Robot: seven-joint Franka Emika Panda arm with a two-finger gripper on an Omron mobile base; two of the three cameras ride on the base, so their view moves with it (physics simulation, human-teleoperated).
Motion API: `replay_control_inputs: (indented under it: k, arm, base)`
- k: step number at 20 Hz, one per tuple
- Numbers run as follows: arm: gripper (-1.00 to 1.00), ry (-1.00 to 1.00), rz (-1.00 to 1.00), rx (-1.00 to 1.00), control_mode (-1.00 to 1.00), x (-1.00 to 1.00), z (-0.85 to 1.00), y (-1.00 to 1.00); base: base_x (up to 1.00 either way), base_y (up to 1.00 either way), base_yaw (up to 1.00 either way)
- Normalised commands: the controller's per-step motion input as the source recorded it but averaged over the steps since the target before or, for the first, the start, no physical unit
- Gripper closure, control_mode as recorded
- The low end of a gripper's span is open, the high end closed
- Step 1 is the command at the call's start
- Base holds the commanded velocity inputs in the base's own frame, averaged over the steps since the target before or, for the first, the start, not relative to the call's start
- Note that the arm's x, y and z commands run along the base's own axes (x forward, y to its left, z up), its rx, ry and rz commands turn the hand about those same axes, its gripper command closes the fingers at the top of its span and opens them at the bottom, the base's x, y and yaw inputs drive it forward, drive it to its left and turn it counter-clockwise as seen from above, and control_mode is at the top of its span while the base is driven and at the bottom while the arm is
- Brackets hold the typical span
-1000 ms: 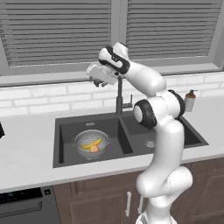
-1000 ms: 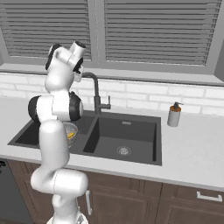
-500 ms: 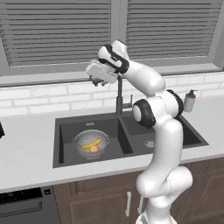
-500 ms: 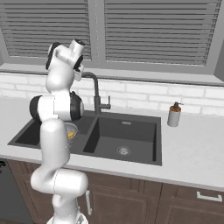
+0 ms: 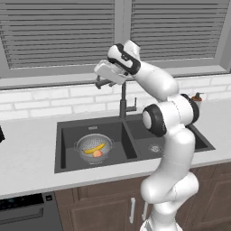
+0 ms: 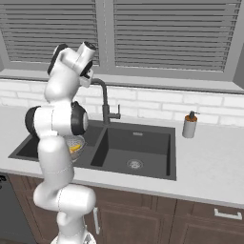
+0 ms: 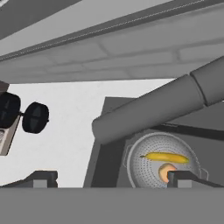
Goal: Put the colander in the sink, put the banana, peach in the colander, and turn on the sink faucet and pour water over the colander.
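- Colander [image 5: 94,149] seated in the left basin of the sink [image 5: 72,164], about mid-basin, a little toward the divider between the two basins.
- Banana [image 5: 94,147] lying inside the colander, long axis roughly parallel to the sink's front edge; peach [image 5: 97,154] just beside it on the front side, also inside.
- From the hand view, same picture: banana [image 7: 166,157] across the colander [image 7: 144,168], peach [image 7: 165,172] touching or nearly touching it below.
- Fruit steps judged done; water step not yet done, no stream visible from the sink faucet [image 5: 122,100].
- Pincer [image 5: 102,82] raised high over the back edge of the sink, at spout height, released and spread wide, grasping nothing.
- Key relation: spout [image 7: 148,109] running as a thick dark bar across the hand view, close ahead of the fingertips [image 7: 183,178], its open end pointing toward the left basin and lying above the colander's rim.
- Spout's long axis slanted across the gap between the fingertips rather than along it, so a sideways push looks more apt than a grip.
- Faucet base and small side lever [image 5: 131,108] at the sink's back edge, by the divider, below and to the right of the pincer as seen from the left base view; lever likely the next target, though the exact contact point cannot be told.
- Risk judged: nudging the spout off the colander while reaching down for the lever.
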Motion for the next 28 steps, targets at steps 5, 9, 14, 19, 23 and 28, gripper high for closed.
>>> replay_control_inputs:
  k: [5,9,14,19,23,28]
  arm:
    - [-1.0,-0.18,0.0,0.14,-1.0,-0.82,0.2,-0.16]
    - [-1.0,-0.21,0.0,0.15,-1.0,-0.99,0.08,-0.48]
    - [-1.0,-0.17,0.0,0.04,-1.0,-0.82,0.0,-0.73]
    - [-1.0,-0.06,0.0,-0.03,-1.0,-0.55,0.0,-0.87]
    - [-1.0,-0.02,0.0,-0.17,-1.0,-0.01,0.09,-0.68]
    - [-1.0,-0.13,0.16,-0.13,-1.0,0.06,0.12,-0.62]
  base:
    - [0.0,0.0,0.0]
    - [0.0,0.0,0.0]
    - [0.0,0.0,0.0]
    - [0.0,0.0,0.0]
    - [0.0,0.0,0.0]
    - [0.0,0.0,0.0]
